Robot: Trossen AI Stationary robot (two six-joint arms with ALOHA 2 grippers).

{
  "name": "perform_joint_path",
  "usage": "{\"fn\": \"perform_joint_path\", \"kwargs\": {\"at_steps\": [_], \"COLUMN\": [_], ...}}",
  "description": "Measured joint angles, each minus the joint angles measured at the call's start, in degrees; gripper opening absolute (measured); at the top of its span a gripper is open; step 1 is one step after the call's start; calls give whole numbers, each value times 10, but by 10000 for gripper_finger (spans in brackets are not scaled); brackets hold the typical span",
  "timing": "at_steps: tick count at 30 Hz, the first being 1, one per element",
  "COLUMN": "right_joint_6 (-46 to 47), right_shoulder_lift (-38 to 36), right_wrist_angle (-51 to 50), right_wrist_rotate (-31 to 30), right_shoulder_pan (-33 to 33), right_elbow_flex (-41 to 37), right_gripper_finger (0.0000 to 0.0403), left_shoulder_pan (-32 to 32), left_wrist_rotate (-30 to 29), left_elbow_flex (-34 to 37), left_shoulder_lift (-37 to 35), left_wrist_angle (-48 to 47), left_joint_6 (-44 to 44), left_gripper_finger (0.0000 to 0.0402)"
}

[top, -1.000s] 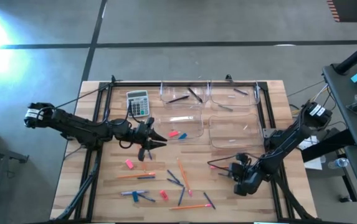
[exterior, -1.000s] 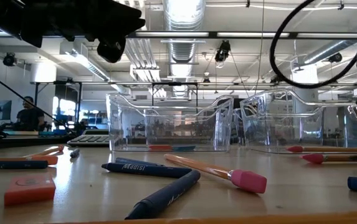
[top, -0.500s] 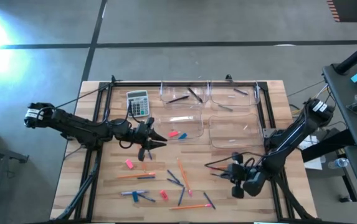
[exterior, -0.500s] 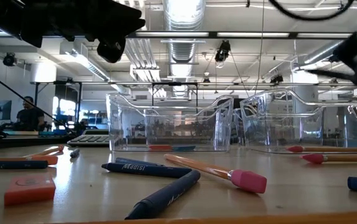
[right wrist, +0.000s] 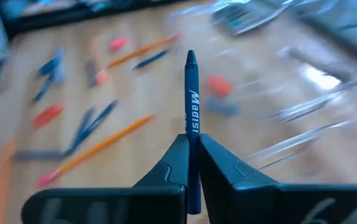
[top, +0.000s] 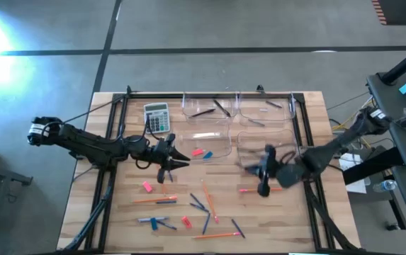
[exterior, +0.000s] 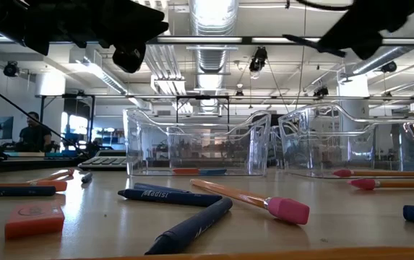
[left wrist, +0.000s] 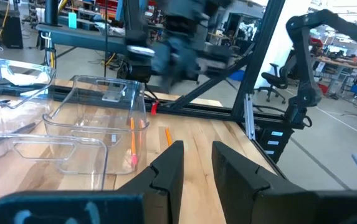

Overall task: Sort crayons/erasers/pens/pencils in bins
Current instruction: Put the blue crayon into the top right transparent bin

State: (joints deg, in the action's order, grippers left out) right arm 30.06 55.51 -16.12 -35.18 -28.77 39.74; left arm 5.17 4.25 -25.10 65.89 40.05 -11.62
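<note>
Right claw (right wrist: 190,149) moved up from the worktop's (top: 117,212) near edge toward the bins (top: 266,145).
It was clamped shut on a blue crayon (right wrist: 192,109), tip pointing straight ahead along the fingers.

Two dark, cabled arms (top: 93,145)

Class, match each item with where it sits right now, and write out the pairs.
Items:
1. grey calculator
2. dark blue crayon
3. pink block eraser
4. long orange pencil

Places:
A. inside a clear plastic bin
B. clamped in the right tool
C. left of the bins, at the far edge
D. flat on the bare wooden table

Pairs: 1-C, 2-B, 3-A, 4-D
</note>
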Motion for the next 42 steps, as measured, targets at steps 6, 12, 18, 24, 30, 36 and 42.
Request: {"fn": "perform_joint_path", "kwargs": {"at_steps": [6,12,18,24,30,36,42], "right_joint_6": [-24,-41,-55,-65,-68,-71,-81], "right_shoulder_lift": [-68,-101,-83,-37,1,6,-29], "right_wrist_angle": [-9,-17,-16,-17,-6,5,4], "right_wrist_rotate": [0,43,149,215,220,220,250], "right_shoulder_pan": [161,348,523,625,646,646,645], "right_elbow_flex": [-21,-44,-60,-82,-83,-79,-46], "right_gripper_finger": [13,13,13,13,58,145,194], "left_shoulder_pan": [0,0,0,0,0,0,0], "left_wrist_rotate": [0,0,0,0,0,0,0], "left_elbow_flex": [0,0,0,0,0,0,1], "left_shoulder_lift": [0,0,0,0,0,0,0], "left_wrist_angle": [0,0,0,0,0,0,0], "left_joint_6": [0,0,1,1,4,5,5], "left_gripper_finger": [70,70,70,70,70,70,70]}}
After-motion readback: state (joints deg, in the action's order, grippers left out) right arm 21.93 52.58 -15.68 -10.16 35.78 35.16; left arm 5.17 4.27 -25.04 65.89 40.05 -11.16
